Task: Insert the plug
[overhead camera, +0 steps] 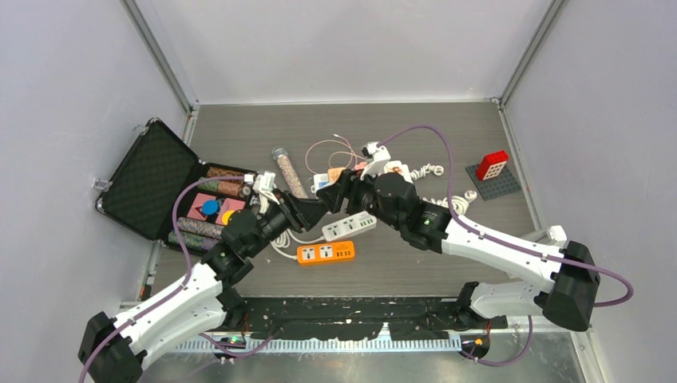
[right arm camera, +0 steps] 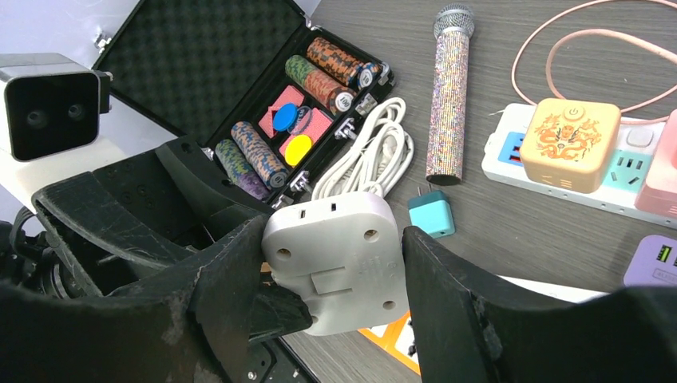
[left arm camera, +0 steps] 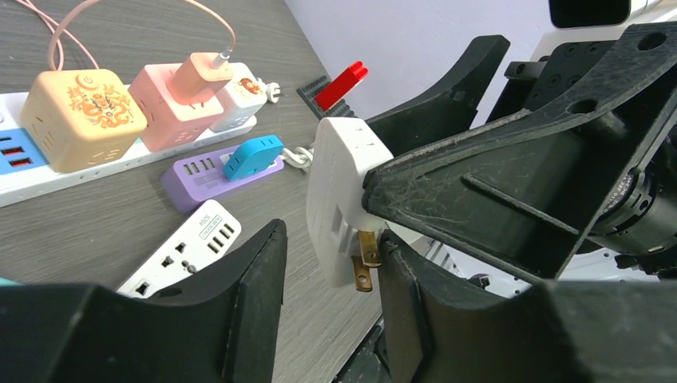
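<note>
The right gripper [right arm camera: 331, 239] clamps the white plug [right arm camera: 335, 271] by two opposite sides and holds it in the air above the table, over the white power strip [overhead camera: 349, 226] and the orange power strip [overhead camera: 325, 253]. From overhead the plug is almost wholly hidden where the two grippers meet. The left gripper [left arm camera: 331, 239] has its fingers apart around the plug's lower end. One finger [left arm camera: 415, 311] sits just beside the brass prongs [left arm camera: 365, 259], though whether it touches them is hard to tell. The other stands off with a clear gap, so this gripper grips nothing. In the right wrist view the plug covers only an end of the orange power strip.
</note>
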`<state>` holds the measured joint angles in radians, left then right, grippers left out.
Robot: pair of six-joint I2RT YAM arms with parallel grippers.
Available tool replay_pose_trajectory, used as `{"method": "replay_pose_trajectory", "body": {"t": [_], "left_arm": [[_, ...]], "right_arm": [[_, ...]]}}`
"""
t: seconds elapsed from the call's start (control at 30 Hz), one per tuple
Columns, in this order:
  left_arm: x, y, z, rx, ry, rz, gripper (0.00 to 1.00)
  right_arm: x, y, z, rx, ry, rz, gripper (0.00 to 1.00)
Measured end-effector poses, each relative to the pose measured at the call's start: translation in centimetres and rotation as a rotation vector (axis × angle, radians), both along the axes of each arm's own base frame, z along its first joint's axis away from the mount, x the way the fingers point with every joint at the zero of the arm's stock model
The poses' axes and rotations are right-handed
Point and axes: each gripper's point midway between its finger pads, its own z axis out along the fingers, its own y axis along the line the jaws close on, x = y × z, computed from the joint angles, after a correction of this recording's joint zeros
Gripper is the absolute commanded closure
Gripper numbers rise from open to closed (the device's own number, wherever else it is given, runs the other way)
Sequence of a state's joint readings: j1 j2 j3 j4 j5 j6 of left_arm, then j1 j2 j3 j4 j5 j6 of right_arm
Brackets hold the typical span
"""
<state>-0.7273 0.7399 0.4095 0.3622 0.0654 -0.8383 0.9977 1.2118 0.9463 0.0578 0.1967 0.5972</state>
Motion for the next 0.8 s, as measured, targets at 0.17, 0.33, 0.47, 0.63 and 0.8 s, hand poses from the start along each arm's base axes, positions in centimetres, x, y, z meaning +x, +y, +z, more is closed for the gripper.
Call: {"method": "replay_pose_trajectory", "body": {"t": [0.17, 0.33, 0.47, 0.63, 0.8], "left_arm": [[0.1, 0.0, -0.1, 0.001, 0.001, 0.004, 0.68], [0.1, 0.0, 0.0, 0.007, -0.007, 0.004, 1.0], [0.2, 0.1, -0.1, 0.031, -0.036, 0.005, 1.0], [0.0, 0.3, 0.6, 0.076, -0.151, -0.008, 1.0], [-1.1, 0.8, 1.8, 0.149, -0.383, -0.039, 1.0]], "right_arm": [[0.1, 0.3, -0.3, -0.01, 0.02, -0.002, 0.33], [0.1, 0.6, -0.7, -0.018, 0.044, -0.004, 0.13], [-0.2, 0.7, -0.5, -0.005, 0.072, -0.01, 0.04], [-0.6, 0.0, 0.2, 0.044, 0.115, -0.038, 0.05], [-1.5, -0.9, 3.1, 0.182, 0.174, -0.059, 0.05]]}}
